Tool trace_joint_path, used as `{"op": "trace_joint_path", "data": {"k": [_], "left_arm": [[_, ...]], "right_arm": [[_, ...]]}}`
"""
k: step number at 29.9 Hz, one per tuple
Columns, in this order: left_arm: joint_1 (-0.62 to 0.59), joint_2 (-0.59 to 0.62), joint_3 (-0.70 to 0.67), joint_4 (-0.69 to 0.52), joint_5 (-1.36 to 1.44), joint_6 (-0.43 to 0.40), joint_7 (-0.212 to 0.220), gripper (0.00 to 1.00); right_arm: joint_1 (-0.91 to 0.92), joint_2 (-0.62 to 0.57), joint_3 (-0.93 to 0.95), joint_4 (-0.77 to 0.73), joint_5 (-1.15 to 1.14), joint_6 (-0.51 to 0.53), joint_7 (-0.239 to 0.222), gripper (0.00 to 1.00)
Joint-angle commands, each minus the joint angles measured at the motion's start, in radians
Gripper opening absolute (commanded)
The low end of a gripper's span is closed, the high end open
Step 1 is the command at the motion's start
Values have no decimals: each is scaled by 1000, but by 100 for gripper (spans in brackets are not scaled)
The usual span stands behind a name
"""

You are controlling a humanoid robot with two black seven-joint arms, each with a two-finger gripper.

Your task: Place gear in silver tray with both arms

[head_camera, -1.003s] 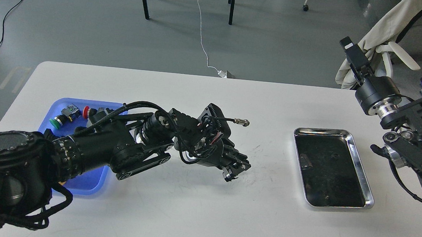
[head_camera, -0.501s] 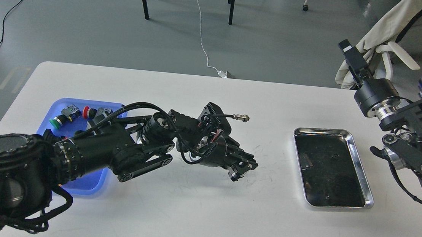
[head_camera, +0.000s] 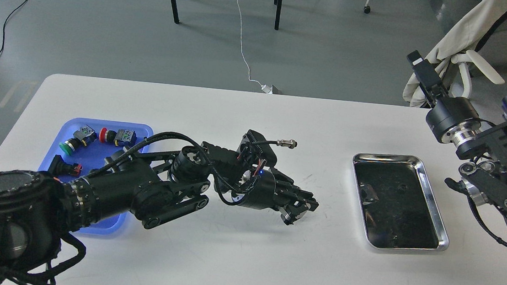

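Moving toward the silver tray (head_camera: 434, 199), the left gripper (head_camera: 300, 209) looks closed, contents hidden. Right gripper (head_camera: 425, 72): cannot tell if open or closed; empty. A gear is probably small, stiff, slippery; pinch its rim.

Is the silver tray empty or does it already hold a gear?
Empty: the silver tray shows only its dark mirror-like bottom with reflections, no gear inside.
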Motion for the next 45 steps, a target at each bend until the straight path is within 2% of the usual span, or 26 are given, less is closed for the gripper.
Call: {"op": "trace_joint_path", "data": {"k": [1,6,10,18,22,25,35,39,45], "left_arm": [[19,0,1,-2,1,1,0,15],[22,0,-2,-2,0,1,0,19],[29,0,-2,-2,-3,2,0,30],[32,0,-5,-5,-26,2,0,35],[34,0,-11,-5,-35,4,0,43],[31,0,-58,-5,-71,7,0,48],[-3,0,-199,-3,-206,5,0,75],[-32,0,-247,-2,-275,7,0,77],[-52,147,-359,3,-409,5,0,79]], "right_arm": [[-1,0,-2,0,0,0,0,80],[2,0,-4,0,0,0,0,80],[2,0,-6,0,-1,0,0,80],[1,0,-7,0,-3,0,0,80],[4,-1,-10,5,-1,4,-6,81],[7,-5,-21,5,0,16,-14,81],[79,-63,-167,43,2,71,-15,81],[111,-106,-193,84,-1,157,-21,81],[217,-153,-341,135,-3,218,-37,81]]}}
